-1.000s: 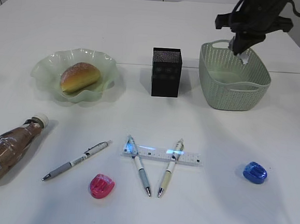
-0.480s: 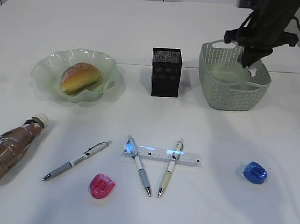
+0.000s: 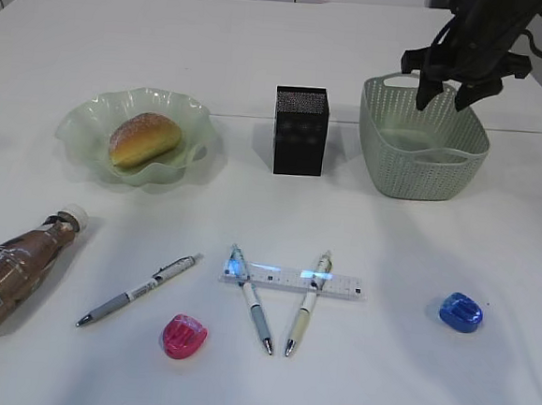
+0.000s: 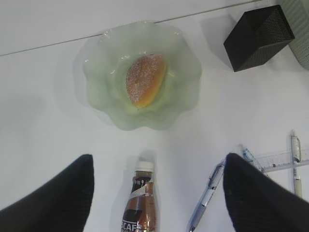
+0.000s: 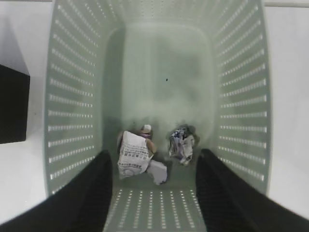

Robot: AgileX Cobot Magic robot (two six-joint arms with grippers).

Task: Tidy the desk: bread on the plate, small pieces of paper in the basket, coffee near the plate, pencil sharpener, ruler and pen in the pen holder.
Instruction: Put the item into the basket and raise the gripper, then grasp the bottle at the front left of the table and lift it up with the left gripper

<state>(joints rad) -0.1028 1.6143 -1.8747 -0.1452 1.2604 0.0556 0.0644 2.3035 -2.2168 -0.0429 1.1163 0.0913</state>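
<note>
Nearest, pens point(image 3: 252, 298), ruler point(image 3: 291, 280) and sharpeners point(image 3: 183, 335) lie unsorted; coffee point(image 3: 12, 271) lies apart from the plate point(image 3: 90, 118). Farther back, the right gripper point(image 3: 459, 93) hangs spread over the basket point(image 3: 422, 167), both paper balls point(image 5: 135, 155) inside. Left gripper point(image 4: 157, 193) gapes empty. Paper step looks finished; stationery likely next.

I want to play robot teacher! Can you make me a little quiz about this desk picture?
1. True or false: the bread lies on the plate.
2. Where are the paper balls? A) in the basket B) beside the ruler C) in the pen holder
3. Fill in: the coffee bottle is ____ on the desk.

Key: 1 true; 2 A; 3 lying down.
</note>
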